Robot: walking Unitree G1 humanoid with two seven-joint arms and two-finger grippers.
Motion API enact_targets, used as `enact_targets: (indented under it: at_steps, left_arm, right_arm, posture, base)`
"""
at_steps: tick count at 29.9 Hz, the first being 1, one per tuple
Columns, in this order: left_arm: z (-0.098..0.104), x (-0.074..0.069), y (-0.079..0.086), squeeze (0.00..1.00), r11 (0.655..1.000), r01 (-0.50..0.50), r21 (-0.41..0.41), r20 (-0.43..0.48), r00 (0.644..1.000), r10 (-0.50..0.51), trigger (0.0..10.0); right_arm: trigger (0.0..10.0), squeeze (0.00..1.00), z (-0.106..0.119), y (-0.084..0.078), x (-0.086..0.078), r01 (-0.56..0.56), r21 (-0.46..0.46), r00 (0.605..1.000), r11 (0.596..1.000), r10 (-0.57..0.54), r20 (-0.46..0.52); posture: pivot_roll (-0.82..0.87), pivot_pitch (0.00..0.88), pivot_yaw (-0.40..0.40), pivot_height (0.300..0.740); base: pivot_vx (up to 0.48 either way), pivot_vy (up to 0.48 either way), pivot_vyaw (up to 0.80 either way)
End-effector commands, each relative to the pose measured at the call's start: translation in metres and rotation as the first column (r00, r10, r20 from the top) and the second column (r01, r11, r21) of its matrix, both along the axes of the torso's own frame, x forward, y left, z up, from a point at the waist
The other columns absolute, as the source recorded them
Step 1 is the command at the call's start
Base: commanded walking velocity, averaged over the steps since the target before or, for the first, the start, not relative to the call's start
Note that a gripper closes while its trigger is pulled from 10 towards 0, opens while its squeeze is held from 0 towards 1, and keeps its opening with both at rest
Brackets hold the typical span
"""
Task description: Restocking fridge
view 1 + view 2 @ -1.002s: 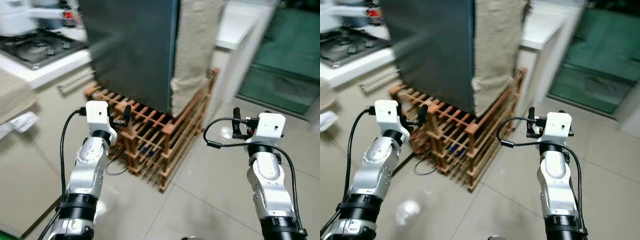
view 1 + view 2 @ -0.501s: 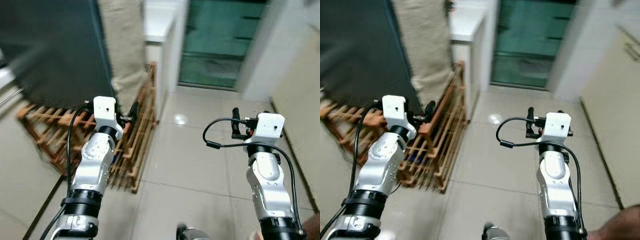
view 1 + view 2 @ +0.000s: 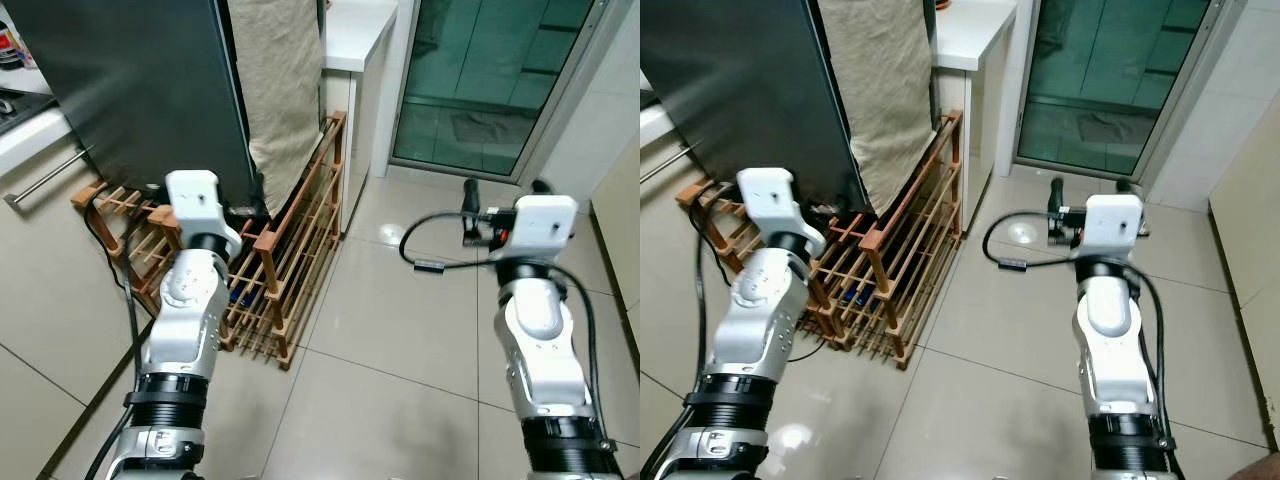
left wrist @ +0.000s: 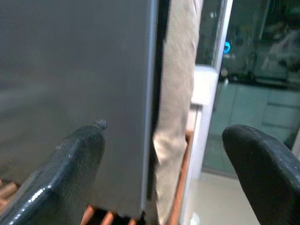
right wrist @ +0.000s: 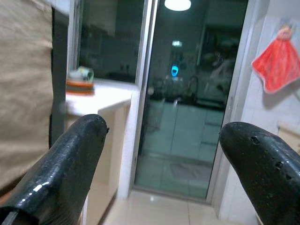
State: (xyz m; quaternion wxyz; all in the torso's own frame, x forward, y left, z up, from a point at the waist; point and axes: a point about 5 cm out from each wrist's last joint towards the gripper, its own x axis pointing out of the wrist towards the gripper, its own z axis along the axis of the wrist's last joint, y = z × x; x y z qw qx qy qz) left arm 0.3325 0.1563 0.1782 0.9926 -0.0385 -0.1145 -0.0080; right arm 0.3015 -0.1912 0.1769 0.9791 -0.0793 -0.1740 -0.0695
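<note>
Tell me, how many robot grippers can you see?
2. The left gripper is open beside the dark fridge, over the wooden rack. The right gripper is open, facing the glass door.

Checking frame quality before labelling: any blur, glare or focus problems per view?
Left eye view: sharp, with a lamp glare spot on the floor tiles. Right eye view: sharp, same glare, and the glass door shows reflections. Left wrist view: soft and dim, its fingers blurred close up, the dark fridge smeared. Right wrist view: dim, near fingers out of focus, ceiling light reflected in the glass.
</note>
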Motion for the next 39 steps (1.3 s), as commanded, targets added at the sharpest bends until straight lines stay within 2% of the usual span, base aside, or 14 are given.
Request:
enact_targets:
  at_steps: [1, 5, 8, 10, 14, 16, 17, 18, 19, 21, 23, 27, 32, 39]
  left_arm:
    - [0.008, 0.000, -0.004, 0.00, 1.000, 0.007, 0.011, 0.024, 1.000, -0.008, 10.0]
    - [0.012, -0.001, -0.006, 0.00, 0.999, 0.019, -0.034, 0.036, 0.999, -0.018, 10.0]
    - [0.011, -0.002, -0.011, 0.00, 0.999, 0.044, -0.001, 0.035, 0.998, -0.044, 10.0]
    - [0.007, -0.002, -0.010, 0.00, 0.999, 0.038, -0.009, 0.019, 0.999, -0.037, 10.0]
    - [0.008, -0.002, -0.014, 0.00, 0.998, 0.052, 0.024, 0.024, 0.998, -0.052, 10.0]
    - [0.010, -0.003, -0.016, 0.00, 0.998, 0.053, 0.041, 0.039, 0.998, -0.054, 10.0]
    - [0.015, -0.003, -0.016, 0.00, 0.998, 0.050, 0.033, 0.060, 0.997, -0.052, 10.0]
    - [0.015, -0.003, -0.016, 0.00, 0.998, 0.050, 0.033, 0.060, 0.997, -0.052, 10.0]
    - [0.025, -0.004, -0.014, 0.00, 0.999, 0.042, -0.003, 0.105, 0.994, -0.042, 10.0]
    - [0.040, -0.005, -0.011, 0.00, 0.998, 0.023, -0.058, 0.164, 0.986, -0.013, 10.0]
    - [0.048, -0.004, -0.010, 0.00, 0.998, 0.005, -0.057, 0.186, 0.983, 0.006, 10.0]
    - [0.049, -0.002, -0.009, 0.00, 1.000, -0.007, -0.030, 0.189, 0.982, 0.012, 10.0]
    - [0.051, -0.004, -0.010, 0.00, 0.999, 0.010, -0.043, 0.201, 0.980, -0.002, 10.0]
    - [0.051, -0.003, -0.010, 0.00, 0.999, 0.002, -0.054, 0.202, 0.979, 0.009, 10.0]
  right_arm:
    - [10.0, 0.16, -0.003, -0.003, -0.001, 0.007, 0.018, 1.000, 1.000, -0.007, -0.012]
    - [10.0, 0.16, 0.001, 0.001, -0.001, -0.008, 0.009, 1.000, 1.000, 0.008, 0.003]
    - [10.0, 0.17, 0.011, 0.007, -0.001, -0.025, -0.009, 0.999, 1.000, 0.025, 0.037]
    - [10.0, 0.16, 0.014, 0.010, -0.002, -0.037, -0.024, 0.998, 0.999, 0.038, 0.052]
    - [10.0, 0.17, 0.010, 0.008, 0.000, -0.034, -0.017, 0.999, 0.999, 0.034, 0.030]
    - [10.0, 0.16, 0.015, 0.010, -0.001, -0.031, -0.040, 0.998, 0.999, 0.034, 0.055]
    - [10.0, 0.17, 0.027, 0.014, -0.004, -0.032, -0.086, 0.993, 0.996, 0.042, 0.114]
    - [10.0, 0.17, 0.027, 0.014, -0.004, -0.032, -0.086, 0.993, 0.996, 0.042, 0.114]
    - [10.0, 0.17, 0.047, 0.021, -0.008, -0.031, -0.145, 0.976, 0.989, 0.061, 0.210]
    - [10.0, 0.17, 0.059, 0.023, -0.010, -0.031, -0.154, 0.964, 0.988, 0.070, 0.256]
    - [10.0, 0.17, 0.058, 0.023, -0.009, -0.032, -0.145, 0.966, 0.989, 0.068, 0.251]
    - [10.0, 0.17, 0.051, 0.020, -0.006, -0.029, -0.131, 0.973, 0.991, 0.058, 0.222]
    - [10.0, 0.17, 0.050, 0.021, -0.005, -0.031, -0.123, 0.976, 0.992, 0.057, 0.211]
    - [10.0, 0.17, 0.034, 0.018, -0.001, -0.038, -0.093, 0.990, 0.995, 0.050, 0.133]
  posture:
    - [-0.11, 0.000, 0.038, 0.732]
    - [-0.11, 0.000, 0.038, 0.732]
    - [-0.10, 0.000, 0.036, 0.732]
    - [-0.10, 0.000, 0.036, 0.732]
    - [-0.11, 0.000, 0.033, 0.732]
    - [-0.11, 0.000, 0.033, 0.732]
    - [-0.10, 0.000, 0.035, 0.732]
    - [-0.10, 0.000, 0.035, 0.732]
    - [-0.11, 0.000, 0.035, 0.732]
    - [-0.11, 0.000, 0.035, 0.732]
    - [-0.10, 0.000, 0.033, 0.732]
    - [-0.10, 0.000, 0.034, 0.732]
    - [-0.10, 0.000, 0.034, 0.732]
    - [-0.10, 0.000, 0.032, 0.732]
  base:
    - [0.000, 0.000, 0.00]
    - [0.000, 0.000, 0.00]
    - [0.000, 0.000, 0.00]
    - [0.000, 0.000, 0.00]
    - [0.000, 0.000, 0.00]
    - [0.000, 0.000, 0.00]
    - [0.000, 0.000, 0.00]
    - [0.000, 0.000, 0.00]
    - [0.000, 0.000, 0.00]
    - [0.000, 0.000, 0.00]
    - [0.000, 0.000, 0.00]
    - [0.000, 0.000, 0.00]
    - [0.416, 0.000, 0.00]
    - [0.476, 0.000, 0.00]
